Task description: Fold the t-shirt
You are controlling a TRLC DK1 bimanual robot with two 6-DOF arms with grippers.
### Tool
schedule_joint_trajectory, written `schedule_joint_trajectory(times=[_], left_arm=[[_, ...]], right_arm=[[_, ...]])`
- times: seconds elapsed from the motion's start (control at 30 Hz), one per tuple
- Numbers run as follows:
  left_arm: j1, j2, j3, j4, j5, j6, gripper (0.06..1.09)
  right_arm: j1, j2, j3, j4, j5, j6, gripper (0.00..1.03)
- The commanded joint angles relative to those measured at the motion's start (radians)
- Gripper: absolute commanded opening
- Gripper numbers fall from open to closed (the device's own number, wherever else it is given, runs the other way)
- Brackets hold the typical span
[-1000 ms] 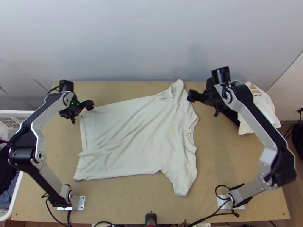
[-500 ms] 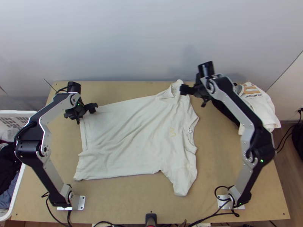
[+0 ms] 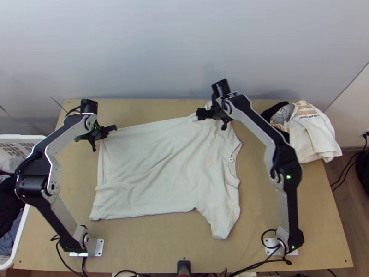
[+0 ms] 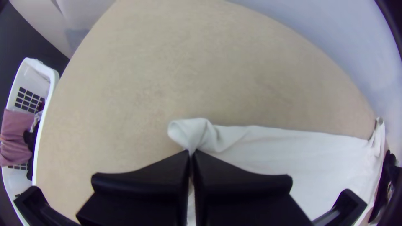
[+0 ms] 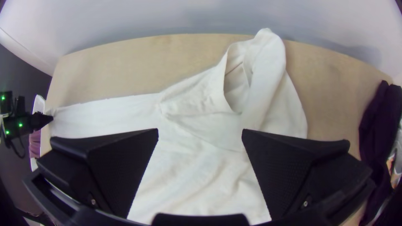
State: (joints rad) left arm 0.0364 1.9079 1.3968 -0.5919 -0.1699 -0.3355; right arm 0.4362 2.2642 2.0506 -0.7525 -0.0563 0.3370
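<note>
Pale wall (image 3: 157, 51) rises behind the far edge of the light wooden table (image 3: 161, 244). Across the middle of the table lies the cream t-shirt (image 3: 152, 171), spread out with some creases, its hem toward the left and its neckline (image 3: 235, 161) toward the right. One sleeve (image 3: 222, 221) points to the near side; the other (image 5: 266, 71) lies at the far side, its opening gaping a little.

At the hem's far corner, the left gripper (image 3: 110, 129) has its fingers closed on a pinch of the t-shirt, with a small fold of fabric poking out past the tips. The right gripper (image 3: 203, 114) is over the t-shirt beside the far sleeve, fingers wide apart, with nothing between them gripped.

White and black clothes (image 3: 316, 138) sit heaped at the far right. Left of the table is a white basket (image 3: 18, 137) with clothes inside.
</note>
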Motion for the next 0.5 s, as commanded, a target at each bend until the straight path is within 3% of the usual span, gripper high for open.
schedule_joint_trajectory(times=[0.0,0.1,0.3,0.33,0.47], left_arm=[[-0.001,-0.023,-0.004,0.006,-0.014,0.007,0.10],[-0.004,-0.026,-0.001,0.006,-0.014,0.007,0.10],[-0.012,-0.032,0.001,0.003,-0.014,0.007,0.10],[-0.012,-0.032,0.002,0.003,-0.014,0.007,0.10],[-0.012,-0.032,0.005,0.003,-0.014,0.007,0.10]], right_arm=[[0.015,0.169,0.161,-0.001,0.046,-0.010,0.93],[0.012,0.212,0.212,0.016,0.105,-0.007,0.93],[0.007,0.245,0.229,0.056,0.108,-0.010,0.92],[0.007,0.250,0.229,0.067,0.108,-0.013,0.85],[0.006,0.261,0.233,0.101,0.108,-0.030,0.28]])
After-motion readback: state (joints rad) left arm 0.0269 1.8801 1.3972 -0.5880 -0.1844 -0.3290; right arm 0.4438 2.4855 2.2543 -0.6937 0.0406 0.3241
